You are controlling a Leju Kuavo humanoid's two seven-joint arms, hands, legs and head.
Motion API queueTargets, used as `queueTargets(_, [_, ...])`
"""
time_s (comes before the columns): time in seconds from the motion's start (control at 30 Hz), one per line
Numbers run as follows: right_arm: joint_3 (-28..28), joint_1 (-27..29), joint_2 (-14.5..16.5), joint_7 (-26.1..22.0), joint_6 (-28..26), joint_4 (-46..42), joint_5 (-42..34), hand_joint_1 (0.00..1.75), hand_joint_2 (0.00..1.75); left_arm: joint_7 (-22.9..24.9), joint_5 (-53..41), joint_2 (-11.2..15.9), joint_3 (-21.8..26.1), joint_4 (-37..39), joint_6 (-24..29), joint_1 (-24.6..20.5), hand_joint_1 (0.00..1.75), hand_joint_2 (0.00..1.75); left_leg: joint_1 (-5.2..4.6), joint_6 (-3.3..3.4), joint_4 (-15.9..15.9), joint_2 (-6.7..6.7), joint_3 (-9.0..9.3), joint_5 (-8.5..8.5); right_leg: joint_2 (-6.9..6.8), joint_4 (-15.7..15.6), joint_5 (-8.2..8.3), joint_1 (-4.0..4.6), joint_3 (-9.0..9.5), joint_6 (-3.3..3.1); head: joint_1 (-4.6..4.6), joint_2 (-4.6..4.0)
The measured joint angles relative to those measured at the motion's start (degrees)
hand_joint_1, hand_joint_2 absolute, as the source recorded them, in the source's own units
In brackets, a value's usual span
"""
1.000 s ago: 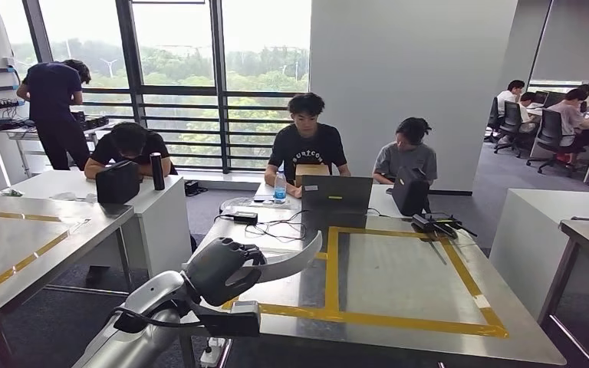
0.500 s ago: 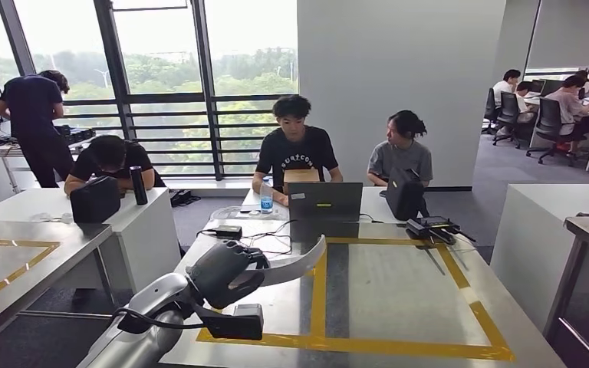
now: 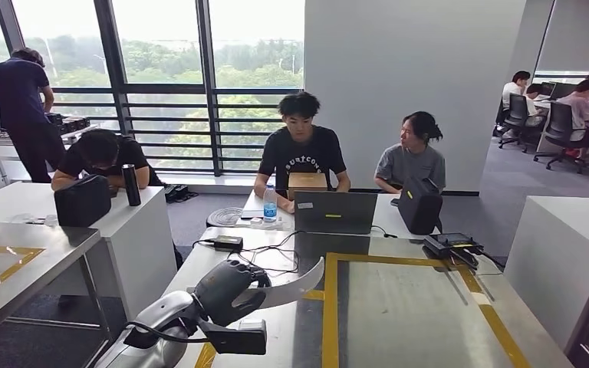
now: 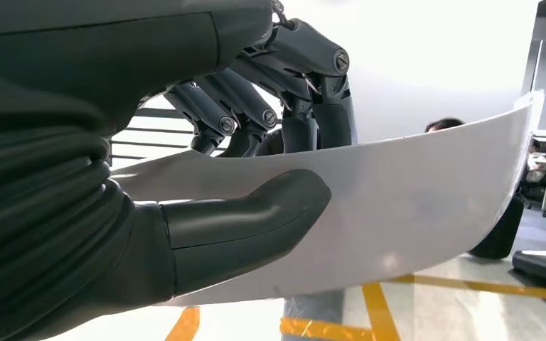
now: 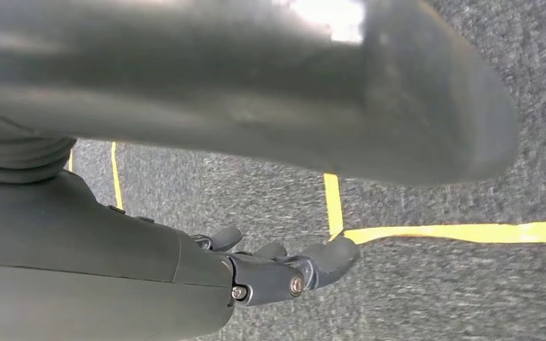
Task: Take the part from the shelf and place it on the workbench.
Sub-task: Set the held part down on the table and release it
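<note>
workbench (image 3: 422, 307) cut off below, part (image 4: 412, 192) hides fingers

Glossy white part (image 4: 412, 213), metal workbench (image 3: 399, 307)

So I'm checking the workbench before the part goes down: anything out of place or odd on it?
Mostly clutter at the workbench's far end: loose cables and a power brick sprawl near the yellow tape square, and a black device sits on its far corner. The left hand grips the white part above the near edge. Nothing looks spilled or damaged.

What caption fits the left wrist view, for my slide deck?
Left hand holds a curved white part above the yellow-taped workbench.
</note>
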Motion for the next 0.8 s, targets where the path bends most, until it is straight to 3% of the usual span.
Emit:
queueTargets(0.03, [-0.1, 0.1, 0.0, 0.1, -0.1, 0.0, -0.1, 0.00, 0.00, 0.2, 0.0, -0.4, 0.0, 0.1, 0.0, -0.1, 1.75, 1.75, 0.17, -0.29, 0.0, -0.04, 1.18, -0.99, -0.15, -2.9, 1.40, -0.18, -0.73, 0.23, 0.02, 0.00])
queueTargets(0.07, [-0.1, 0.2, 0.0, 0.2, -0.1, 0.0, -0.1, 0.00, 0.00, 0.3, 0.0, -0.7, 0.0, 0.2, 0.0, -0.1, 1.75, 1.75, 0.23, -0.66, 0.0, -0.05, 2.17, -2.03, -0.43, -6.5, 5.96, -0.44, -1.11, 0.50, 0.04, 0.00])
queueTargets(0.1, [-0.2, 0.3, 0.1, 0.3, -0.2, 0.0, -0.1, 0.00, 0.00, 0.5, 0.0, -1.0, 0.0, 0.4, 0.0, -0.1, 1.75, 1.75, 0.22, -1.06, 0.3, -0.09, 3.21, -3.18, -0.94, -10.3, 11.63, -0.65, -1.30, 0.56, 0.07, 0.00])
queueTargets(0.13, [-0.2, 0.4, 0.1, 0.3, -0.2, 0.1, -0.1, 0.00, 0.00, 0.6, -0.1, -1.3, 0.0, 0.6, 0.0, -0.1, 1.75, 1.75, 0.08, -1.52, 0.5, -0.11, 3.97, -4.34, -1.34, -12.8, 16.53, -0.73, -1.31, 0.35, 0.06, -0.01])
queueTargets(0.17, [-0.3, 0.5, 0.1, 0.4, -0.2, 0.1, -0.1, 0.00, 0.00, 0.7, -0.2, -1.5, 0.0, 0.7, 0.0, -0.1, 1.75, 1.75, -0.03, -1.95, 0.6, -0.13, 4.74, -5.31, -1.62, -14.1, 19.63, -0.78, -1.28, -0.08, 0.04, -0.01])
queueTargets(0.2, [-0.3, 0.4, 0.2, 0.4, -0.2, 0.1, -0.1, 0.00, 0.00, 0.8, -0.4, -1.6, -0.1, 0.7, 0.0, -0.4, 1.75, 1.75, -0.07, -2.31, 1.1, -0.15, 5.26, -5.85, -1.74, -14.2, 20.06, -0.73, -1.20, -0.70, 0.02, -0.01])
queueTargets(0.27, [-0.3, 0.1, 0.2, 0.3, -0.3, 0.1, -0.2, 0.00, 0.00, 0.8, -0.6, -1.9, -0.1, 0.5, 0.1, -1.2, 1.75, 1.75, 0.12, -2.89, 4.1, -0.07, 4.35, -5.13, -1.43, -13.3, 18.80, -0.75, -0.49, -1.86, -0.10, 0.00])
queueTargets(0.33, [-0.3, -0.2, 0.2, 0.3, -0.3, 0.1, -0.2, 0.00, 0.00, 1.0, -0.7, -2.0, -0.1, 0.4, 0.2, -1.8, 1.75, 1.75, 0.22, -3.17, 11.1, 0.09, 0.23, -4.33, -1.18, -13.1, 17.73, -0.66, 0.71, -2.85, -0.22, 0.00])
queueTargets(0.37, [-0.3, -0.3, 0.2, 0.3, -0.3, 0.1, -0.2, 0.00, 0.00, 1.2, -0.7, -2.1, -0.1, 0.5, 0.2, -1.9, 1.75, 1.75, 0.19, -3.21, 14.8, 0.17, -2.29, -5.25, -1.05, -13.1, 17.12, -0.55, 1.40, -3.20, -0.26, 0.01])
queueTargets(0.43, [-0.3, -0.4, 0.2, 0.3, -0.3, 0.1, -0.2, 0.00, 0.00, 1.5, -0.7, -2.1, -0.1, 0.8, 0.4, -1.6, 1.75, 1.75, 0.08, -3.09, 19.3, 0.21, -6.81, -9.79, -0.64, -13.2, 15.78, -0.23, 2.93, -3.57, -0.31, 0.01])
queueTargets(0.47, [-0.3, -0.4, 0.2, 0.3, -0.3, 0.1, -0.2, 0.00, 0.00, 1.6, -0.7, -2.1, -0.1, 0.9, 0.5, -1.5, 1.75, 1.75, 0.00, -2.89, 19.5, 0.21, -8.26, -11.67, -0.41, -13.2, 15.11, -0.02, 3.75, -3.60, -0.32, 0.01])
queueTargets(0.5, [-0.3, -0.4, 0.2, 0.3, -0.3, 0.1, -0.2, 0.00, 0.00, 1.7, -0.7, -2.1, -0.1, 1.0, 0.6, -1.4, 1.75, 1.75, -0.18, -2.54, 18.4, 0.21, -9.09, -12.14, -0.19, -13.2, 14.45, 0.23, 4.60, -3.61, -0.33, 0.00])
queueTargets(0.53, [-0.3, -0.4, 0.2, 0.3, -0.3, 0.1, -0.2, 0.00, 0.00, 1.7, -0.7, -2.0, -0.1, 1.2, 0.8, -1.4, 1.75, 1.75, -0.48, -1.95, 15.8, 0.21, -9.33, -10.47, -0.03, -13.2, 13.82, 0.50, 5.44, -3.63, -0.33, 0.00])
queueTargets(0.63, [-0.3, -0.4, 0.4, 0.0, -0.3, 0.1, -0.2, 0.00, 0.00, 1.9, -0.8, -1.7, 0.0, 1.7, 1.4, -1.2, 1.75, 1.75, -1.96, 0.33, 5.6, -0.01, -8.77, 0.95, 0.25, -13.1, 12.08, 1.16, 7.24, -3.47, -0.35, -0.01])
queueTargets(0.67, [-0.3, -0.4, 0.5, 0.0, -0.3, 0.1, -0.2, 0.00, 0.00, 1.9, -0.9, -1.7, 0.0, 1.9, 1.7, -1.1, 1.75, 1.75, -2.29, 0.65, 3.9, -0.13, -8.58, 3.32, 0.34, -13.0, 11.59, 1.25, 7.45, -3.29, -0.35, -0.01])
queueTargets(0.7, [-0.3, -0.4, 0.5, 0.0, -0.4, 0.1, -0.2, 0.00, 0.00, 2.0, -1.1, -1.7, 0.0, 2.1, 1.9, -1.1, 1.75, 1.75, -2.40, 0.50, 3.3, -0.28, -8.44, 4.33, 0.42, -12.9, 11.18, 1.41, 7.59, -3.25, -0.35, 0.00])
queueTargets(0.8, [-0.3, -0.4, 0.5, 0.0, -0.4, 0.1, -0.2, 0.00, 0.00, 2.1, -1.3, -1.7, 0.1, 2.4, 2.2, -1.1, 1.75, 1.75, -2.34, -0.09, 3.4, -0.53, -8.11, 4.57, 0.41, -12.9, 10.69, 1.51, 7.82, -3.84, -0.32, 0.00])
